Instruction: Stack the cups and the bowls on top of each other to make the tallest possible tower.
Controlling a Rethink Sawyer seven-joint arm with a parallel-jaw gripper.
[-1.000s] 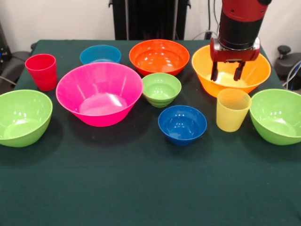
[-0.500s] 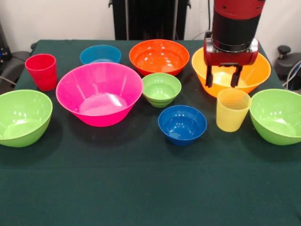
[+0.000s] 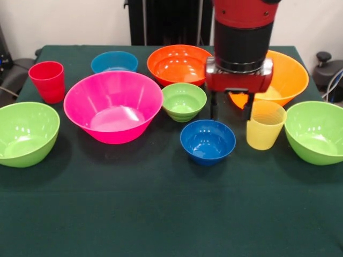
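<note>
- Nothing is stacked yet: every cup and bowl sits on its own on the green tabletop (image 3: pixel 161 214), so the whole tower is left to build
- The pincer (image 3: pixel 231 110) hangs empty, its two dark fingers (image 3: pixel 214 107) spread apart and pointing down, just above and behind the blue bowl (image 3: pixel 208 141), left of the yellow cup (image 3: pixel 265 125)
- The yellow cup stands upright near the right, between the blue bowl and the right green bowl (image 3: pixel 315 131), with the yellow-orange bowl (image 3: pixel 289 72) just behind it
- The red cup (image 3: pixel 47 80) stands upright at the far left, well apart from the arm
- The pink bowl (image 3: pixel 113 105), the largest, sits left of centre; the left green bowl (image 3: pixel 25 133) lies beside it at the left edge
- The small green bowl (image 3: pixel 184 100) sits at the middle, the orange-red bowl (image 3: pixel 179 64) behind it, and the light blue bowl (image 3: pixel 114 61) at the far left of the back row
- My guess is that the pincer is lining up on either the blue bowl or the yellow cup; which one cannot be told
- In the way: the things near the pincer are packed close, the yellow cup almost touching the yellow-orange bowl's rim, so a spread finger could nudge a neighbour while coming down
- The near half of the tabletop offers room for building
</note>
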